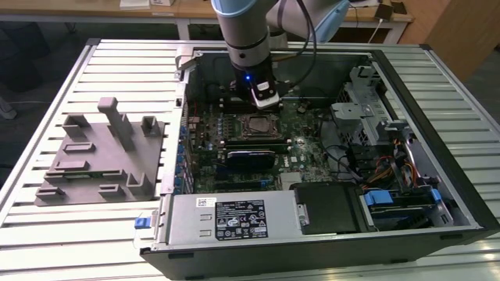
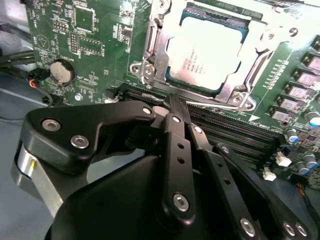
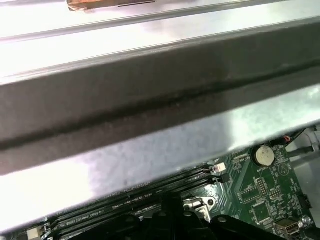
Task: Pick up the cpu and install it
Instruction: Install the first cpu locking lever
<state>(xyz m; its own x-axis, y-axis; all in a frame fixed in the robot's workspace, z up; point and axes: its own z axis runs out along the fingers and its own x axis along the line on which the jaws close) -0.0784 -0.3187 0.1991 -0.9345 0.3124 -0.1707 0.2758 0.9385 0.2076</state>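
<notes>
CPU (image 2: 207, 52) sits in its socket frame (image 2: 150, 47) on the motherboard (image 2: 90, 45), inside the open computer case (image 1: 437, 222) on my bench (image 1: 117, 64). Count: one chip, silver top, dark green edge, flat and square. In the second wrist view my hand (image 2: 172, 107) hovers just beside the socket, over the memory slots (image 2: 225, 130), fingers drawn together on nothing. One grey fixture (image 1: 102, 158) stands outside the case, well apart from the socket.
</notes>
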